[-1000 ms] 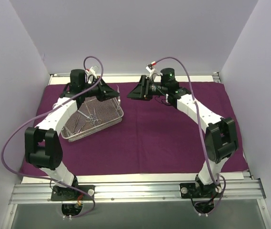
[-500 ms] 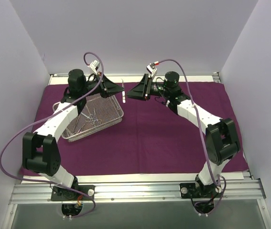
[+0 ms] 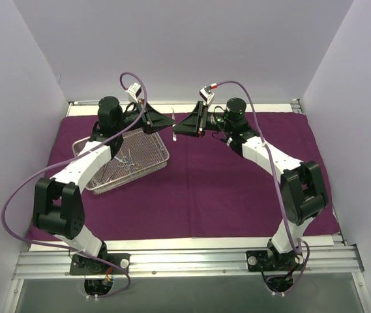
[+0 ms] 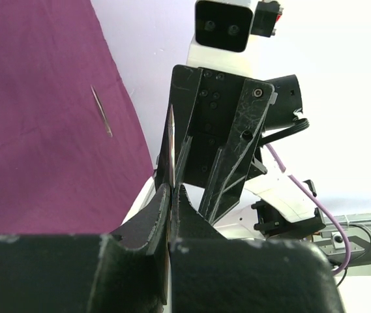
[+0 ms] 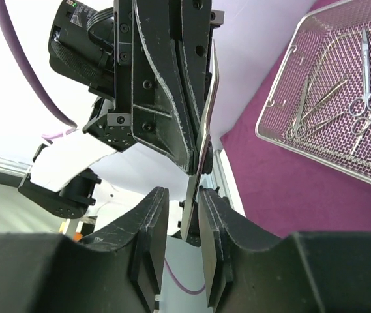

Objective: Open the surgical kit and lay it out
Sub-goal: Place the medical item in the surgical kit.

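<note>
Got the tweezers (image 5: 206,104) pinched tight in the left end effector (image 4: 171,189), up in the air over the far edge of the purple cloth (image 3: 237,182). Right end effector (image 5: 184,195) straddling the free end, fingers a bit apart, not clamped yet. Over on the left of the cloth, the mesh tray (image 3: 133,177) with the other instruments (image 3: 125,160) inside.

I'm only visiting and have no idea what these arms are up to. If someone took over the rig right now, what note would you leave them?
Left gripper: shut on the tweezers, holding them in the air between the two arms.
Right gripper: open, one finger on each side of the tweezers' free end, not clamped.
Things: cloth wrap spread flat; wire-mesh tray on its left part, scissor-like instruments inside.
Done: kit unwrapped, tray uncovered.
Left: probably finish the hand-over, lay the tweezers on the cloth, then take out the other instruments.
</note>
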### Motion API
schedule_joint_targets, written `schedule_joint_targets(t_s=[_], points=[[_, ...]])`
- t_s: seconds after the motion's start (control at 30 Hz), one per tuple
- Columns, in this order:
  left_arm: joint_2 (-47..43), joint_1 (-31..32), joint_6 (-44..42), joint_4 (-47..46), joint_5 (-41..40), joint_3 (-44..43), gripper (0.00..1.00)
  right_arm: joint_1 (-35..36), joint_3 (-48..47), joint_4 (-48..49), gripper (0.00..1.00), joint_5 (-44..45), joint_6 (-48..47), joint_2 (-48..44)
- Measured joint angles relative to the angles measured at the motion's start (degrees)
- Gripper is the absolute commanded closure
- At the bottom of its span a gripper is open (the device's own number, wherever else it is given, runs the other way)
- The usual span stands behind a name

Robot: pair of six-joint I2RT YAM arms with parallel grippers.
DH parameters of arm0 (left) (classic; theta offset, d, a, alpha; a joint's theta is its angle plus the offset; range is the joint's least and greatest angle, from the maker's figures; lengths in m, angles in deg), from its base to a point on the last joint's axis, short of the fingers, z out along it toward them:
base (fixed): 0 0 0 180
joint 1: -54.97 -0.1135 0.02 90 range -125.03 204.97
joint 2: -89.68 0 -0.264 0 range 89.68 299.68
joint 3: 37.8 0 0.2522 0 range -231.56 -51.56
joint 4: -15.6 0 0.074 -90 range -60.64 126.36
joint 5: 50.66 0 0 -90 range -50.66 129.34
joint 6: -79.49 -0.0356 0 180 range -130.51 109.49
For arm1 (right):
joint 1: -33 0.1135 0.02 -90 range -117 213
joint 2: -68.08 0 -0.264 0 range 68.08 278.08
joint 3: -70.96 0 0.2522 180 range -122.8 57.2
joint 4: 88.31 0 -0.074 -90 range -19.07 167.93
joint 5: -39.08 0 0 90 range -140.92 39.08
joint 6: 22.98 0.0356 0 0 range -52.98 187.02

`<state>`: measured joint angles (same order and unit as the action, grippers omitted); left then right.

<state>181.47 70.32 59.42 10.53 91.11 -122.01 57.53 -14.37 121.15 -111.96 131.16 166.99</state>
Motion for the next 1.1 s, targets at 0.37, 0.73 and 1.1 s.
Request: schedule_joint_targets(t_s=[0.37, 0.73, 1.1], points=[[2.6, 0.2, 2.3, -4.6, 1.7, 0.0, 0.41, -0.3, -1.4, -4.8, 1.0, -0.2, -2.4, 1.2], [1.1, -6.9, -34.7, 42.3, -19.2, -12.2, 0.06, -7.6, -14.8, -58.8, 1.0, 29.6, -40.7, 1.1], [-1.1, -15.8, -51.2, 59.8, -35.3, -11.0, 0.06, -22.9, 3.1, -75.4, 1.0, 63.0, -61.3, -5.0]])
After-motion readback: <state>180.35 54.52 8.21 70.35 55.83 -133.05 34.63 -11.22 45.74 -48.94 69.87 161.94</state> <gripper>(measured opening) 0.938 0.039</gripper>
